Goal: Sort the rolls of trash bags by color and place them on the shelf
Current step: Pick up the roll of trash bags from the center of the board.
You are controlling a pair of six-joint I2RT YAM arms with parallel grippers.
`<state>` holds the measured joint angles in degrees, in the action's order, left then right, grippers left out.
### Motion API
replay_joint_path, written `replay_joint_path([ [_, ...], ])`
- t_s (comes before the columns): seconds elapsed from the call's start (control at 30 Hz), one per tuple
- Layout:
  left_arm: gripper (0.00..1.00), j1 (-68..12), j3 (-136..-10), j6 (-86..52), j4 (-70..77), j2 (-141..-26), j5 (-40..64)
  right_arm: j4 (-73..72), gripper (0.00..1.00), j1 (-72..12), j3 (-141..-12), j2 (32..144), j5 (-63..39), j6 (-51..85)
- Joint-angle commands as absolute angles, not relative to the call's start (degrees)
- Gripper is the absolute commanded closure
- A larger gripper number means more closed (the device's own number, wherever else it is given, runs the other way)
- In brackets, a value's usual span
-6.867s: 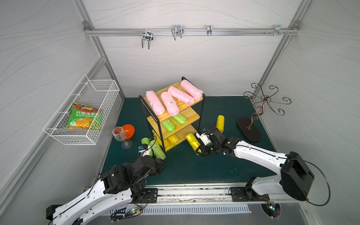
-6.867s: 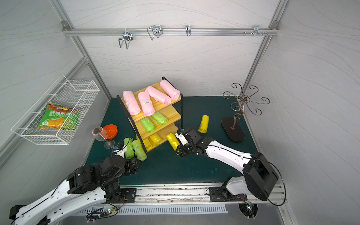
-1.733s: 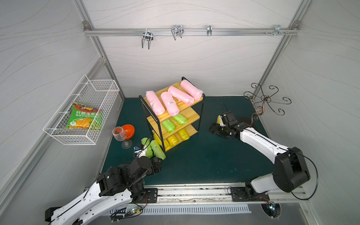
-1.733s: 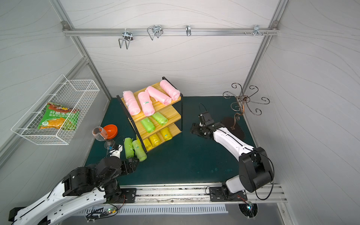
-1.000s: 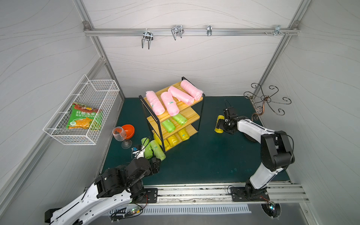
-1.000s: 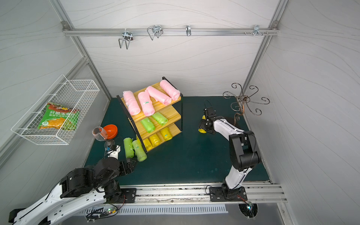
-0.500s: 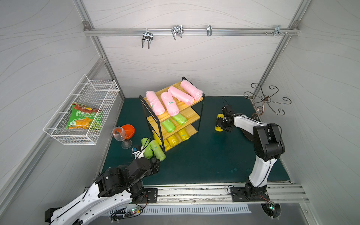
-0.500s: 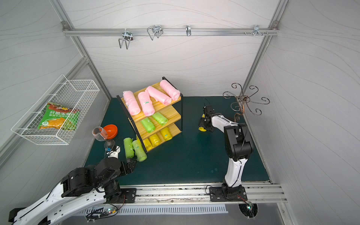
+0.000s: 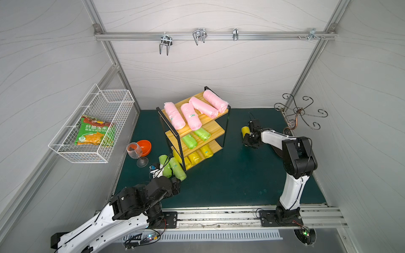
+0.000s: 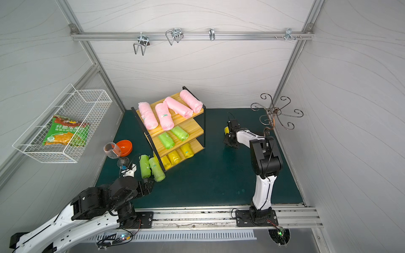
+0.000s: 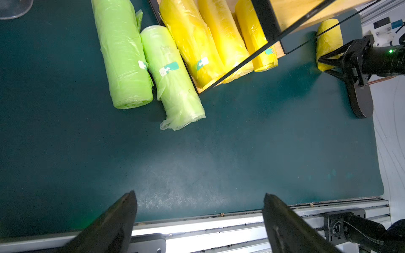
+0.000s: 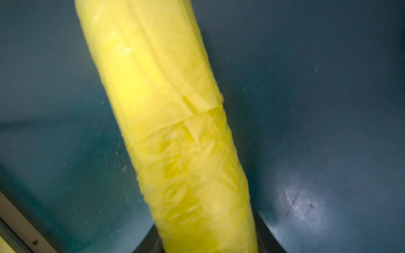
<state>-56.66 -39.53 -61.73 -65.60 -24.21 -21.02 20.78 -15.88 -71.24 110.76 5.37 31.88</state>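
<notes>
Straddling the loose yellow roll (image 12: 166, 122), the right tool (image 11: 323, 64) has a dark finger against each side of it, so the tool is around the roll close to one end, not yet clamped on it. That roll lies on the green tabletop (image 9: 219, 179) to the right of the shelf (image 9: 215, 128), well apart from it. In both top views only a short yellow stub (image 10: 226, 130) shows past the tool.

The left tool (image 11: 199, 195) hangs low over bare tabletop at the near left, its jaws spread wide with nothing between them. Just beyond it, the two loose green rolls (image 9: 166, 163) lie side by side on the tabletop, touching each other. The right one of the pair (image 11: 173, 76) sits just beside the shelf's near left corner.

On the shelf, the four pink rolls (image 9: 194, 119) cover the top board, lying roughly parallel. The two shelved green rolls (image 9: 189, 141) lie on the middle board, and the three shelved yellow rolls (image 9: 194, 157) lie side by side on the bottom board. Small labels show on several rolls.

A white wire basket (image 9: 116, 103) on the left wall holds a snack packet (image 9: 94, 131). A wine glass (image 9: 134, 150) and an orange bowl (image 9: 145, 147) stand on the tabletop left of the shelf, the glass just in front of the bowl. A curled metal stand (image 9: 298, 111) rises in the far right corner.
</notes>
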Motion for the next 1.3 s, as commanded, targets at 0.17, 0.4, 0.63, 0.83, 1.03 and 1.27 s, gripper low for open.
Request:
replay_joint_path([
  [0.17, 0.05, -56.35, -40.87, -61.52, -63.70, -24.35, -21.56, 24.81, 0.29, -15.58, -72.11, 110.19, 3.09, 26.08],
  [0.4, 0.05, -56.36, -40.27, -61.52, -63.03, -23.90, -21.46, 25.48, 0.27, -13.78, -73.03, 108.53, -0.02, 21.90],
  [0.63, 0.05, -56.34, -40.43, -61.08, -62.80, -24.61, -21.47, 26.88, 0.30, -12.82, -77.01, 110.86, -0.37, 19.53],
  [0.83, 0.05, -56.34, -40.62, -61.09, -62.84, -24.65, -21.44, 28.12, 0.32, -12.22, -79.55, 113.98, 0.60, 17.65],
  [1.03, 0.05, -56.34, -40.69, -61.00, -62.61, -25.31, -21.46, 28.29, 0.33, -11.77, -80.10, 116.05, -1.04, 17.53],
  [1.27, 0.05, -56.34, -41.22, -60.38, -61.91, -26.88, -21.39, 27.62, 0.44, -11.69, -79.15, 116.44, -1.02, 18.11],
])
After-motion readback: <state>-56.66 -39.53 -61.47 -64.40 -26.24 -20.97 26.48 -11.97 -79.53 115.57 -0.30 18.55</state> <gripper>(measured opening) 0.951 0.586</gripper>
